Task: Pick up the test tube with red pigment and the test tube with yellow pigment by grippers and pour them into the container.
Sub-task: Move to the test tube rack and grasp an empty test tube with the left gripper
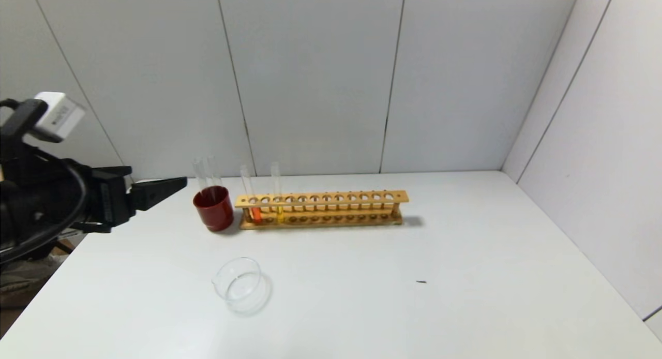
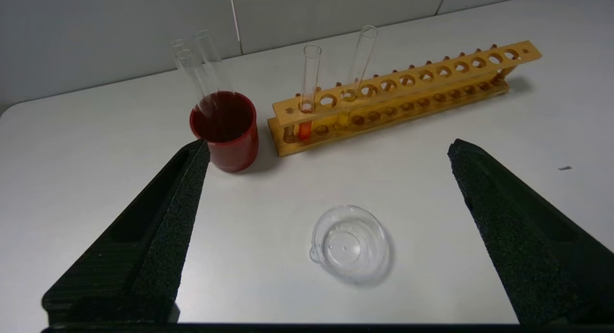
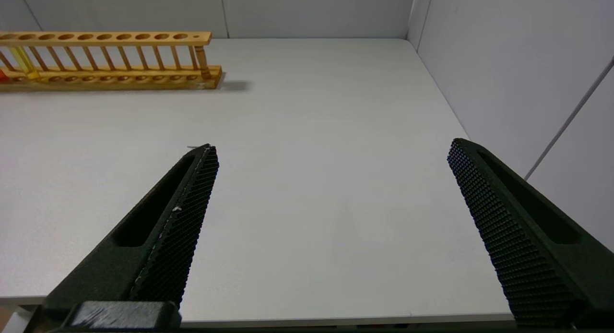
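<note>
Smooth white table point(image 1: 465, 276). Long wooden rack point(image 1: 331, 206) at 12 o'clock, round holes in a row. Left gripper point(image 1: 170, 184) at 9 o'clock, textured black fingers spread wide, holding nothing. Right gripper point(image 3: 331, 153) over the bare right side, likewise spread, empty. Opaque red cup point(image 1: 214, 208) just left of the rack, colourless tubes point(image 1: 205, 174) inside. Clear round container point(image 1: 240, 284) at 7 o'clock. Test tube with red pigment point(image 1: 249, 193) and test tube with yellow pigment point(image 1: 276, 191) upright in the rack's leftmost holes.

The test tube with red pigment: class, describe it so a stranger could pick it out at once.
Find the long wooden rack at the back of the white table. Two tubes stand at its end nearest the dark red cup. The test tube with red pigment is the one closer to the cup, with orange-red liquid, not yellow.
</note>
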